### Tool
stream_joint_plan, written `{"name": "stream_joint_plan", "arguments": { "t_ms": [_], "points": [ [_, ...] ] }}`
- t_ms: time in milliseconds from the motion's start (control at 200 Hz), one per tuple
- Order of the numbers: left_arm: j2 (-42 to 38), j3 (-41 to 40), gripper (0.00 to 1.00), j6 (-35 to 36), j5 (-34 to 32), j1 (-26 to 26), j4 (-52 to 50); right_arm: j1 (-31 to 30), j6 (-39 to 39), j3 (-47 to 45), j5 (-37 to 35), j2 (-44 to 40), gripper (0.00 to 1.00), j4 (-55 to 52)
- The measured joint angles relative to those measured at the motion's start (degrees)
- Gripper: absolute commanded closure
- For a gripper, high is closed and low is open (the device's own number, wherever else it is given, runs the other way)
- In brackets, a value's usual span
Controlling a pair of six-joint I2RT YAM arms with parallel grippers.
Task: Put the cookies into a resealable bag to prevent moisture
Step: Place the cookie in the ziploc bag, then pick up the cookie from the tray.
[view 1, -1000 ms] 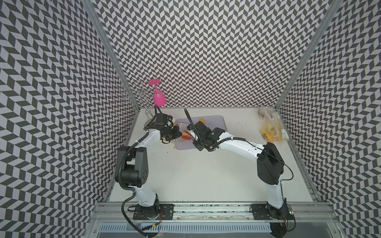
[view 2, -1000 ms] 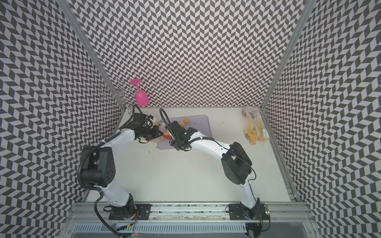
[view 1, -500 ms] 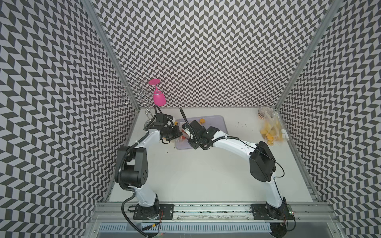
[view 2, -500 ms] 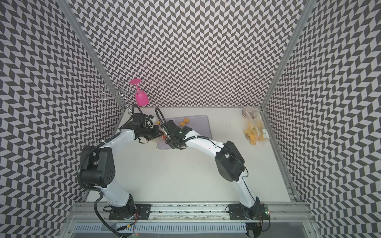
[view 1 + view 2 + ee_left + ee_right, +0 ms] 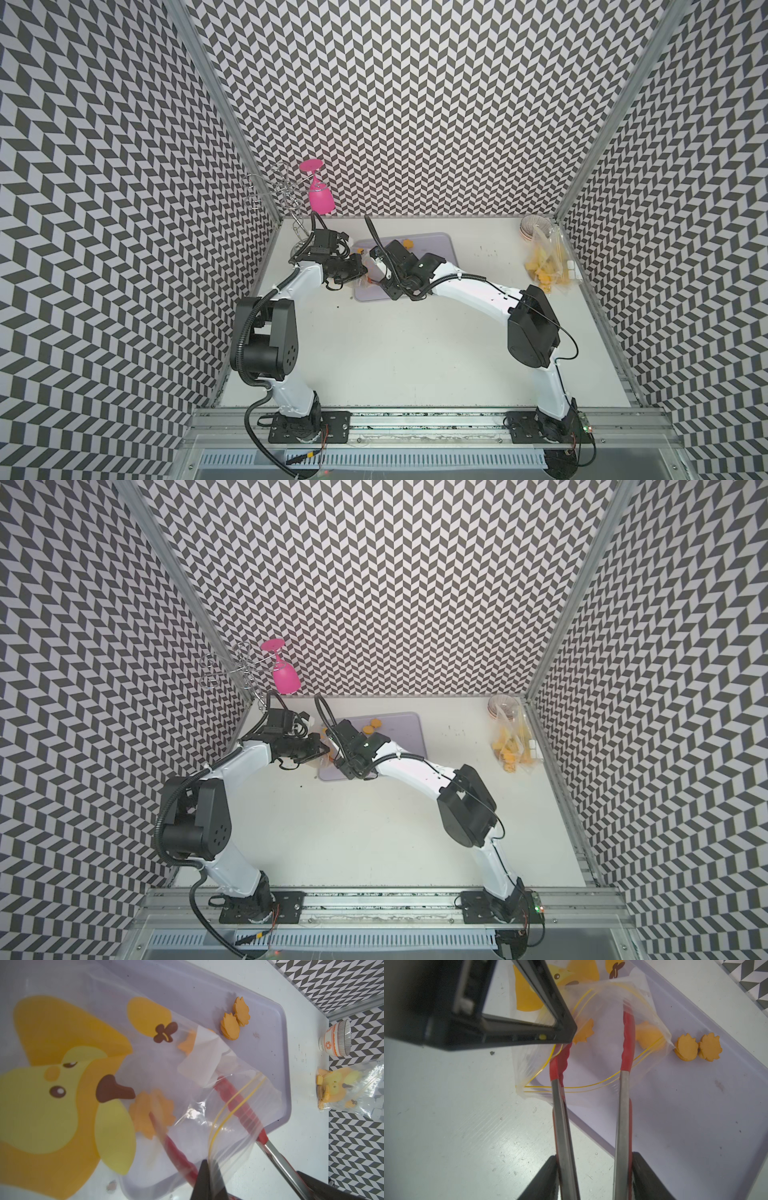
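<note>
White tabletop [image 5: 467, 1126]: left gripper [image 5: 208, 1180] pinches the bag [image 5: 604, 1028] rim; right gripper [image 5: 595, 1167] clasps tongs [image 5: 623, 1105], tips parted inside; cookies [image 5: 686, 1048] beside.

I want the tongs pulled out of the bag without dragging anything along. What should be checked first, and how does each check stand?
1. Grip of left gripper on bag rim: ok.
2. Bag mouth open around tongs: ok.
3. Hold of right gripper on both tong arms: ok.
4. Gap between the spread tips empty: ok.
5. Contact between bagged cookie and nearest tip: cannot tell.
6. Every cookie bagged: not ok, two cookies lie on the tray.
</note>
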State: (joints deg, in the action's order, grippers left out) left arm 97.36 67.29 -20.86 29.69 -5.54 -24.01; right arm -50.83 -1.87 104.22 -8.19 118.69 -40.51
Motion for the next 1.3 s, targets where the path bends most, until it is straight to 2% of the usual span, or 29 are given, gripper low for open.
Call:
{"name": "stream_joint_plan", "arguments": {
  "t_ms": [130, 400, 581, 791, 1076, 1302],
  "points": [
    [-0.3, 0.0, 1.00, 0.0, -0.1, 0.0, 0.0, 0.0, 0.5, -6.1, 0.3, -5.7, 0.49, 0.3],
    [-0.4, 0.0, 1.00, 0.0, -1.3, 0.9, -0.1, 0.0, 5.0, -20.2, -0.5, -23.1, 0.49, 4.2],
    [-1.9, -0.9, 1.00, -0.5, -2.9, 1.6, 0.0, 0.5, 8.5, -28.3, -2.1, -29.0, 0.50, 9.5],
    [-6.2, -3.2, 1.00, -2.5, -4.9, 4.7, 0.7, 3.2, 11.1, -30.6, -0.3, -26.2, 0.49, 10.8],
    [-6.8, -3.5, 1.00, -3.6, -5.6, 6.0, 1.7, 6.6, 11.5, -23.3, 5.7, -12.8, 0.45, 10.6],
    [-6.8, -3.5, 1.00, -3.9, -5.6, 6.1, 1.8, 7.3, 12.2, -17.5, 7.0, -5.9, 0.31, 9.9]
  ]
}}
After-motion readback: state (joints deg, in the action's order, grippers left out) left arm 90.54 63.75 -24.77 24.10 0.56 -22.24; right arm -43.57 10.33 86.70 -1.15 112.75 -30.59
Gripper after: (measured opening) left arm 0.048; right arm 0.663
